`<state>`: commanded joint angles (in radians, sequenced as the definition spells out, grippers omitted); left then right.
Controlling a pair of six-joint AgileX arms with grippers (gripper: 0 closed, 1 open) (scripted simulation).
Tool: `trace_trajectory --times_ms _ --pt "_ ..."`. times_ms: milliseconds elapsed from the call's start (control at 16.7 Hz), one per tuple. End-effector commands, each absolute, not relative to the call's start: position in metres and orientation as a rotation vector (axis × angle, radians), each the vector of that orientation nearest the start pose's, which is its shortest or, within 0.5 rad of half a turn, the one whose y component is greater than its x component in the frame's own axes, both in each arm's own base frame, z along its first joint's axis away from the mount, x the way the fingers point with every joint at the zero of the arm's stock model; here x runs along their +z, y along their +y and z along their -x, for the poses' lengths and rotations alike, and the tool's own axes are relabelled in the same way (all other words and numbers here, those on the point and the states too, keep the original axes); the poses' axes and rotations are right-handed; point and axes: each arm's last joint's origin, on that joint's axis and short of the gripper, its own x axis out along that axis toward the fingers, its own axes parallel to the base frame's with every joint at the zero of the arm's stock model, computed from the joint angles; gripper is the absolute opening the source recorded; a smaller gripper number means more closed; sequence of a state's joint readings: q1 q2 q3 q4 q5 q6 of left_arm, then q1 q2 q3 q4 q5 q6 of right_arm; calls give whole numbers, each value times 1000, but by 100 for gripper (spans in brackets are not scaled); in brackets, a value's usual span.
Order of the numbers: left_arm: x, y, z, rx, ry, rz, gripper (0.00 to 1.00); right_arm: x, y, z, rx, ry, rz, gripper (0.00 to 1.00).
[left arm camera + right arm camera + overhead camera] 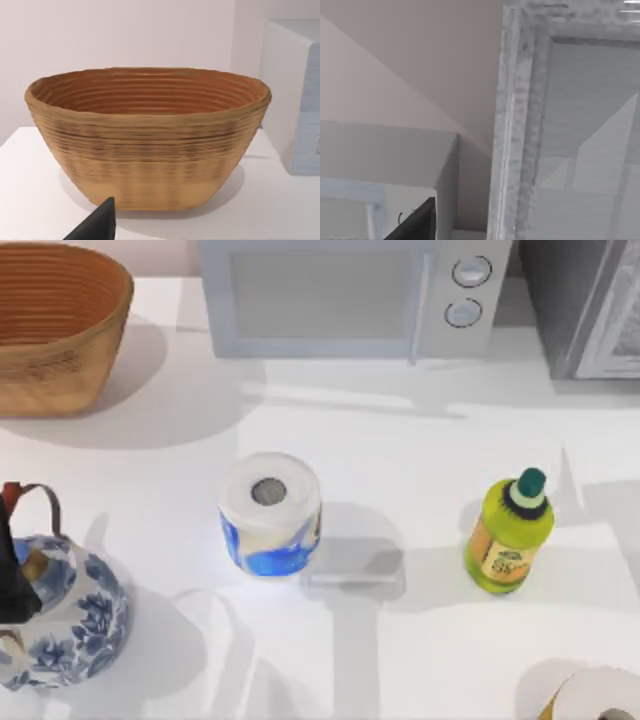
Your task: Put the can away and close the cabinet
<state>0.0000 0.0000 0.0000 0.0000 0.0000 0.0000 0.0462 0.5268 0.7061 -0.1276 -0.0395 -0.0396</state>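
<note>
No can seen — risk lay in grabbing bottle point(509, 536) or roll point(270, 512) instead; cabinet point(590, 305) stood top right. Pincer states — cannot tell.

Ribbed woven basket point(150, 145); glossy painted ceramic teapot point(70, 625).

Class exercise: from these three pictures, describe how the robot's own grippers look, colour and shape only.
Little shows. The left gripper appears as a matte black, pointed wedge. The right gripper is a similar dark, angular piece with a slanted top edge. No cables or markings are visible.
</note>
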Motion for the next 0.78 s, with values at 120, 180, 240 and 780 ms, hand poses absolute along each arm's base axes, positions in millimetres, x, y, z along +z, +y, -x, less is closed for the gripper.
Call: trace_trajectory --times_ms 120,180,240,780 --pt "160 -1 -106 0 0 0 100 286 4 -115 65 -29 37 100" --pt "160 -1 -106 0 0 0 100 261 3 -111 53 -20 31 100" --pt "160 -1 -106 0 0 0 100 239 2 -109 42 -13 25 100" --pt "160 -1 -106 0 0 0 100 160 -1 -106 0 0 0 100"
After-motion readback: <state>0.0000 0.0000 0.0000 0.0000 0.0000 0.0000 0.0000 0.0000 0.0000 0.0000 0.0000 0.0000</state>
